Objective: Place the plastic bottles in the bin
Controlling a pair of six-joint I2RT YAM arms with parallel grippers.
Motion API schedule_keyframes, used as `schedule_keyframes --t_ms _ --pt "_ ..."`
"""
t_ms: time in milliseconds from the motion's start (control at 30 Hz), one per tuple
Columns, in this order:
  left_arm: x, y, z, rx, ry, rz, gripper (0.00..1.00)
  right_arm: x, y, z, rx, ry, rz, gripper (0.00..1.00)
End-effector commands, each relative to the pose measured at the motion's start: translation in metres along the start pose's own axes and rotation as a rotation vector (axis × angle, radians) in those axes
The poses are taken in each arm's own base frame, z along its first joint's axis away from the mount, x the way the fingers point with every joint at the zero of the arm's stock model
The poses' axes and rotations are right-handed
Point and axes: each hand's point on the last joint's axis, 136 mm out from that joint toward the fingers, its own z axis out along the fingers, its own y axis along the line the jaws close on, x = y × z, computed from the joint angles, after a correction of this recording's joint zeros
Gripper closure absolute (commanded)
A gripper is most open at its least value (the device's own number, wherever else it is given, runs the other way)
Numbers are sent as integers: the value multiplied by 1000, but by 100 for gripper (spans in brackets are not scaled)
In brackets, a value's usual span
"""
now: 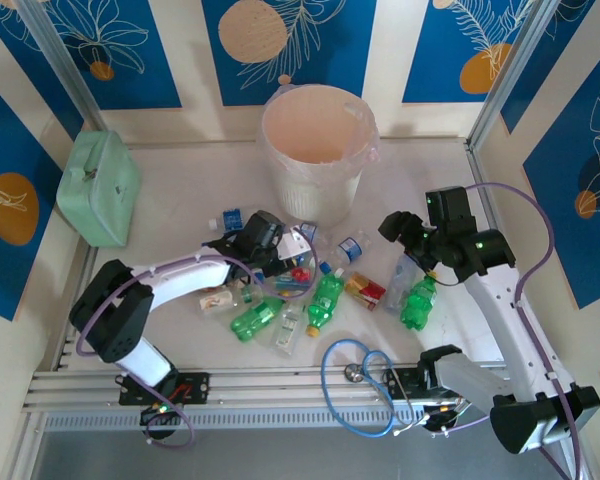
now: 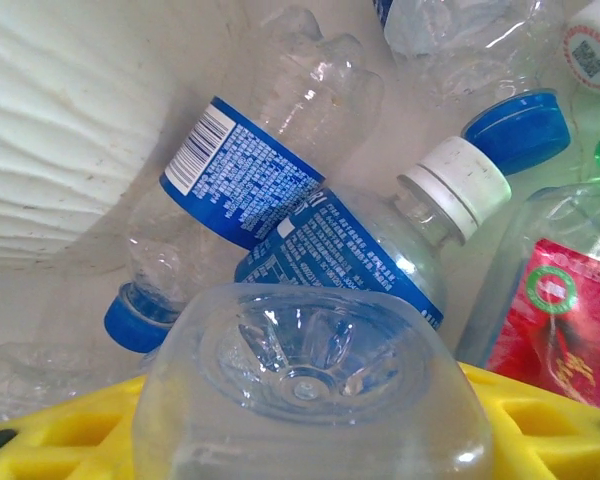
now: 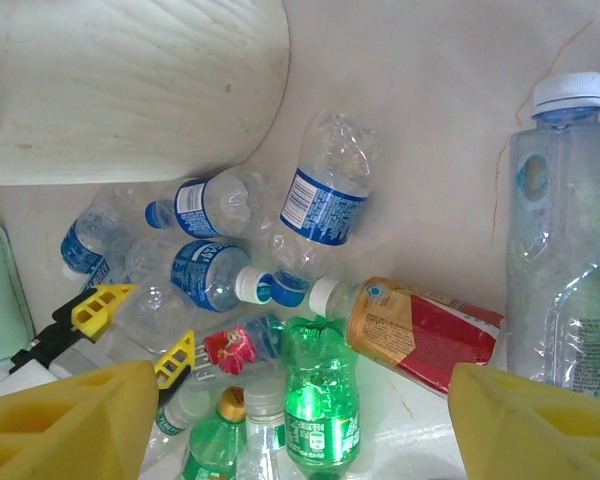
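The pale pink ribbed bin stands at the back centre. In front of it, several plastic bottles lie in a heap: clear ones with blue labels, green ones and one with a red and orange label. My left gripper is low in the heap, its yellow fingers on either side of a clear bottle whose base faces the left wrist camera. My right gripper hovers open above the right of the heap, with a green bottle lying below the gap and nothing held.
A mint-green case sits at the far left. A tall clear bottle lies just in front of my right gripper. A blue cable loops over the front rail. The bin's wall is close to my left gripper.
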Motion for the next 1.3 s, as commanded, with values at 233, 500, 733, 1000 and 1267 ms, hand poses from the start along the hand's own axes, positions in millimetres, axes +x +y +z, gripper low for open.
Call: schedule_keyframes --t_ms 233,500,733,1000,1267 --pt "-51 30 -89 -90 -100 -88 47 2 0 -4 -29 4 13 23" --pt "-147 123 -226 -322 -350 -385 43 1 0 3 -38 12 21 23" --pt "-239 194 -287 -410 -686 -631 46 2 4 0 -57 14 24 24" --pt "-278 271 -256 -422 -923 -918 48 2 8 -10 -81 4 16 24" --pt "-252 328 -191 -374 -957 -1213 51 9 13 -15 -114 10 7 25"
